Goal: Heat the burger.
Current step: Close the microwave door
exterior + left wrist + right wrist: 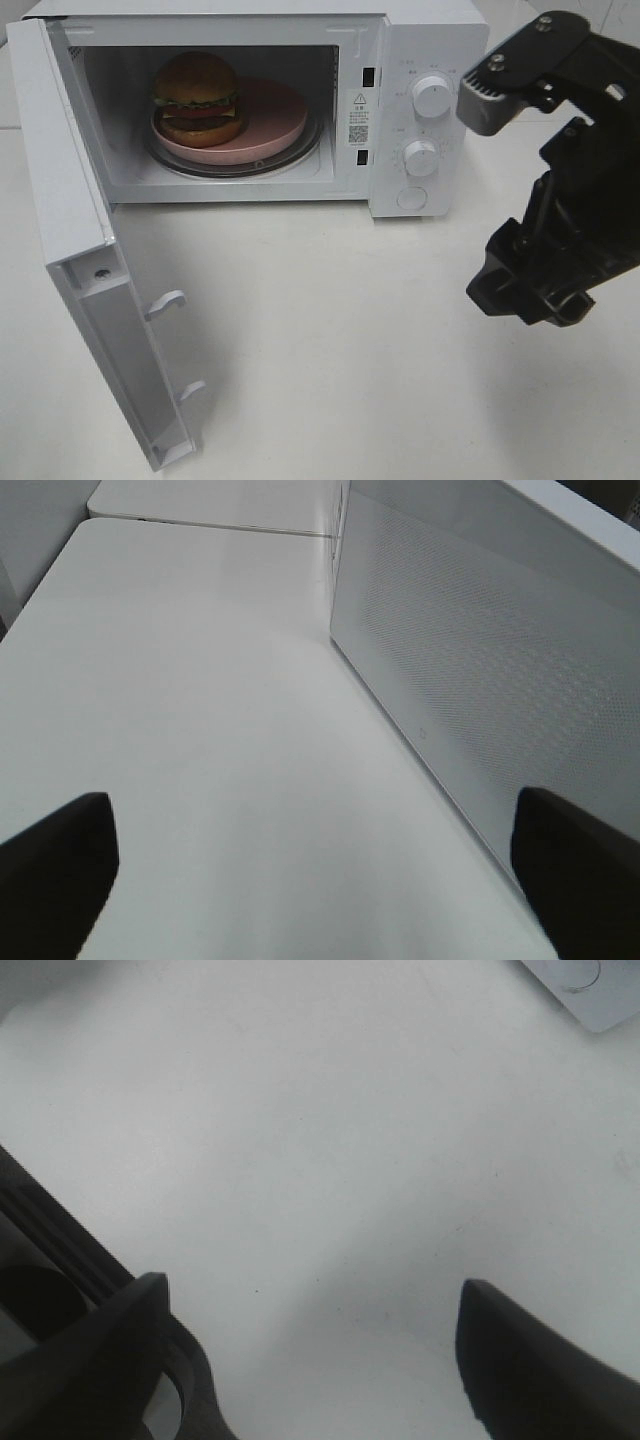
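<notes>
1. The burger (197, 97) is in neither claw. It stands upright inside the open microwave (425, 35) on a pink plate (280, 115), toward the plate's 9 o'clock side in the high view.
2. The right claw (310, 1295) is spread wide with nothing between its dark fingers (520, 1360). Only bare white table (300, 1110) lies under it.
3. The left claw (310, 810) is spread just as wide and is also empty. It hangs over the table, with the dotted outer face of the door (480, 680) just beside one finger.
4. In the high view the right arm (575, 190) hangs at 3 o'clock of the picture. It is at about 4 o'clock from the control panel (425, 125) and apart from it.
5. The plate rests on the glass turntable (312, 140) in the cavity.
6. The door is swung fully open, reaching toward 7 o'clock from the cavity, with two latch hooks (165, 303) on its inner edge.
7. The panel sits at 3 o'clock of the cavity. It carries an upper knob (432, 95), a lower knob (420, 157) at its 6 o'clock, and a round button (412, 198) at 6 o'clock again.
</notes>
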